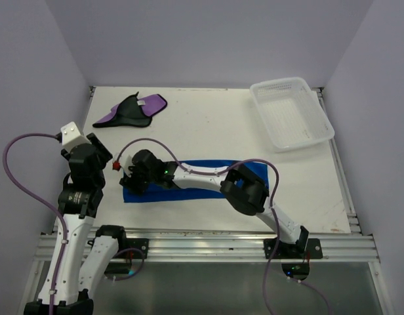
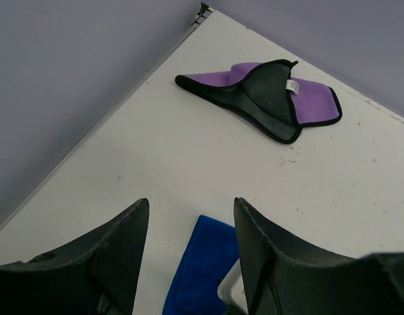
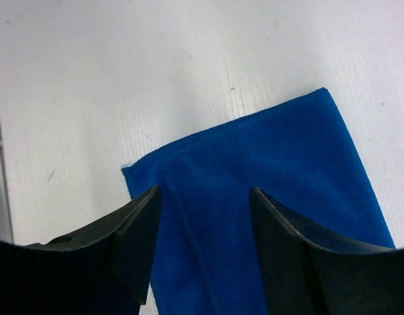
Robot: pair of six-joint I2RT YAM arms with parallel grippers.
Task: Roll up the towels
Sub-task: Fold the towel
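- Blue towel (image 1: 182, 193): lay flat on the bench (image 1: 208, 125) with its long axis running left to right, parallel to the bench's near edge. Its near long side sat close to that edge. A crease ran along its length near the left end (image 3: 254, 197).
- Right gripper (image 3: 203, 193): reached across the blue towel to its left end. The fingers (image 3: 133, 230) were spread apart above the cloth's corner and pinched nothing. Whether the tips touched the fabric could not be told.
- Left gripper (image 2: 191, 207): was just off the blue towel's left end and aimed at the bench's far left corner. The fingers (image 2: 120, 249) were spread wide and held nothing. The towel's left end (image 2: 202, 269) showed low between them.
- Purple towel (image 1: 131, 110): was well apart from the blue towel, beyond its left end and close to the bench's far edge and left edge. It was loosely folded with the black side turned up over the purple and a small white tag (image 2: 294, 85) showing. Its long axis ran roughly left to right, slightly slanted.
- Basket (image 1: 290, 115): white mesh, beyond the blue towel's right end at the far right corner, set askew to the bench edges.
- Open room: a broad band of bare bench lay between the blue towel and the purple towel, and a wider strip lay off the blue towel's right end.
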